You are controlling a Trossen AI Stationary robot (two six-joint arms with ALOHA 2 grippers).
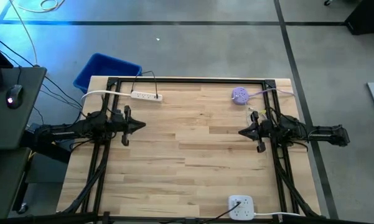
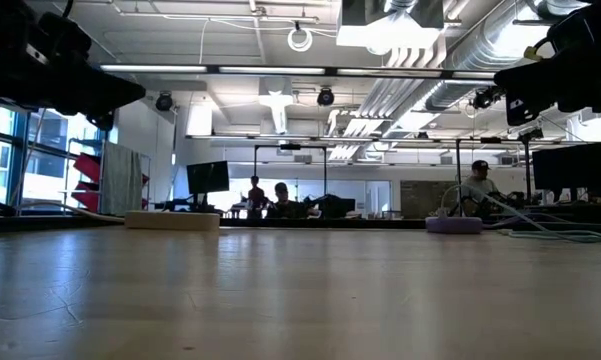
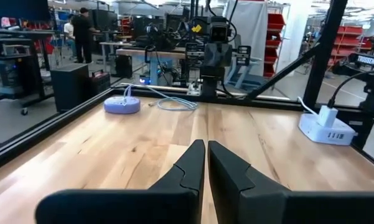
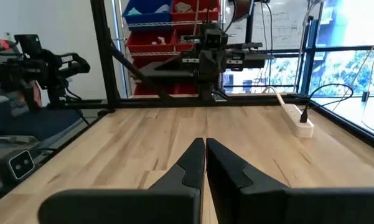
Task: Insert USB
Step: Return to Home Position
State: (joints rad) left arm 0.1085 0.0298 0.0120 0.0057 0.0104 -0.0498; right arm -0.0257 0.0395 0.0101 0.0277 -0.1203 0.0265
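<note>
Task apparently complete: adapter [image 3: 327, 116], cable [image 3: 331, 98] attached, sits in the extension [image 1: 241, 206] at the counter [image 1: 193, 155] edge, while left jaws and right jaws (both closed, empty) hover well apart.

2 black arms [image 1: 81, 129], wedge-shaped fingers [image 3: 190, 165]

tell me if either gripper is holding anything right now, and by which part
Nothing is held. The left gripper and right gripper are both shut and empty, one at each side of the table.

Grey concrete floor [image 1: 205, 50], red shelving [image 4: 150, 45]
</note>
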